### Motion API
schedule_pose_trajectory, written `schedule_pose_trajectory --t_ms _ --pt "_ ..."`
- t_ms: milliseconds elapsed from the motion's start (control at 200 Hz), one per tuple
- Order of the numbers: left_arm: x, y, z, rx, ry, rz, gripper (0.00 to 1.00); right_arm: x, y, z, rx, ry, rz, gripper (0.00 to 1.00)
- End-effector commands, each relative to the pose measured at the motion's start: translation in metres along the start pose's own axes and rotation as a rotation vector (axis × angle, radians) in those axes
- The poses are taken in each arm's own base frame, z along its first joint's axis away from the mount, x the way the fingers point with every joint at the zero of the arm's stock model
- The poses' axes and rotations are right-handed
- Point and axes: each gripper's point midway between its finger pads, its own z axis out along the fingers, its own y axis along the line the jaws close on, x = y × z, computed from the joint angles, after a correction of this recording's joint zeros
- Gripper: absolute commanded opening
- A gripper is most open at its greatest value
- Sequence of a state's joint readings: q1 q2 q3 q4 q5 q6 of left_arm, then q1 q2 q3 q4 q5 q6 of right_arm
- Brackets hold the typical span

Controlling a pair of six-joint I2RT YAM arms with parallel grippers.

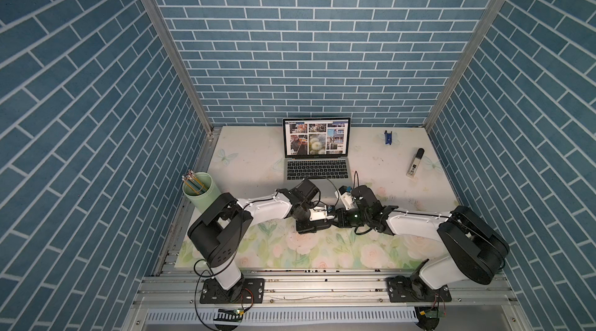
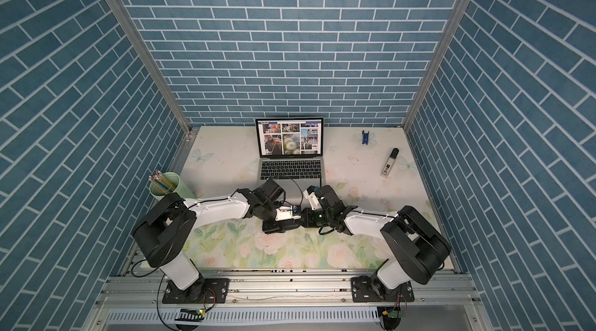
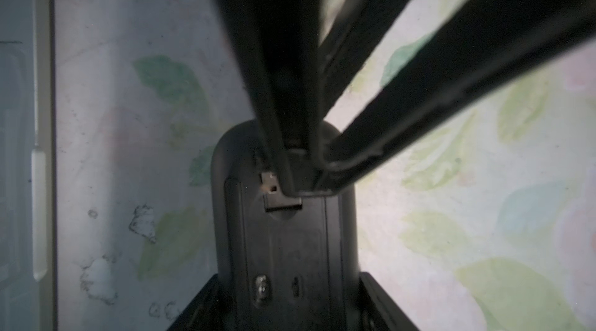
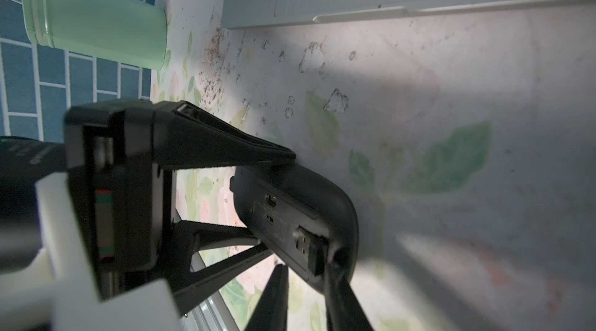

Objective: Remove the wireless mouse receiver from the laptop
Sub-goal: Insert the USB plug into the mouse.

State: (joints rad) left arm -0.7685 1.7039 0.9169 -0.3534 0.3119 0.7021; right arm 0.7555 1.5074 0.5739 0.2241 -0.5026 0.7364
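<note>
The laptop (image 1: 317,168) (image 2: 292,168) stands open at the back of the table. In front of it my left gripper (image 3: 290,297) is part open around a flat black mouse (image 3: 290,248) (image 4: 290,190), underside showing. The wireless mouse receiver (image 3: 282,204) (image 4: 308,248), a tiny dark stub with a metal plug, lies in a recess in that underside, not in the laptop. My right gripper (image 4: 304,263) (image 3: 308,181) stands narrowly open over that end of the mouse. One finger touches the mouse beside the receiver; the other is apart from it. In both top views the two grippers meet tip to tip (image 1: 333,221).
A green cup (image 1: 200,190) (image 4: 96,16) of pencils stands at the left. A black-capped white stick (image 1: 415,165) and a small blue clip (image 1: 388,137) lie at the back right. The laptop's front edge (image 4: 354,19) is close behind the grippers.
</note>
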Motion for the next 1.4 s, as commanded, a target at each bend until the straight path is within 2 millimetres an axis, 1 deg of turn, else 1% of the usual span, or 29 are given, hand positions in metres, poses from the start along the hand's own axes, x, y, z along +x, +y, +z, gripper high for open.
schedule_pose_trajectory --t_ms 0,225,405,605,1105,1395 --pt "0.016 -0.007 0.013 0.036 0.064 -0.018 0.65 -0.012 0.019 0.001 -0.060 -0.015 -0.047 0.24" --pt "0.018 -0.007 0.014 0.037 0.069 -0.019 0.66 -0.013 0.017 0.002 -0.047 -0.009 -0.054 0.23" --pt "0.019 -0.007 0.016 0.039 0.075 -0.022 0.66 -0.011 0.016 0.004 -0.046 0.001 -0.054 0.18" --pt "0.019 -0.007 0.017 0.041 0.080 -0.024 0.66 -0.010 0.015 0.005 -0.046 0.010 -0.053 0.17" --pt "0.020 -0.006 0.018 0.039 0.083 -0.028 0.66 -0.004 0.004 0.012 -0.008 0.046 -0.029 0.10" --pt "0.021 -0.007 0.019 0.039 0.083 -0.029 0.66 -0.003 -0.003 0.011 0.034 0.058 -0.034 0.09"
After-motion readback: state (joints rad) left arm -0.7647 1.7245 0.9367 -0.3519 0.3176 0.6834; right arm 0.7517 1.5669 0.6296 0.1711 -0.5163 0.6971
